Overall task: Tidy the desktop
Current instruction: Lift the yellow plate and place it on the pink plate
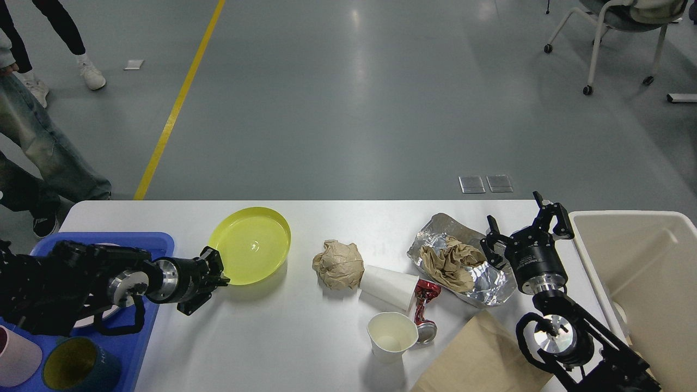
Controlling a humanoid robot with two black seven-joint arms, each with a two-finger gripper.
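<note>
The left claw [218, 270] was closed on the near-left rim of the one yellow plate [251, 245], which sat tilted, its near edge raised off the worktop [283, 337] and a shadow beneath it. The right claw [525, 222] hung with its fingers spread wide, holding nothing, just beside the right edge of the single crumpled foil tray [490, 283] with brown paper [450, 262] wadded in it. The worktop itself lay across the lower half of the view, its long axis running left to right, its far edge toward the grey floor [348, 109]. Between the claws lay one ball of brown paper [338, 264], two white paper cups, one on its side [387, 287] with its mouth toward the right and one upright [392, 336] nearer the robot, and one crushed red can [425, 305] just right of both cups. One flat brown paper bag [479, 359] lay at the near edge. A blue tray [139, 326] on the left end held two cups, one pink [16, 362] and one dark with a yellow inside [81, 370]. One beige bin [642, 272] stood at the right end.
</note>
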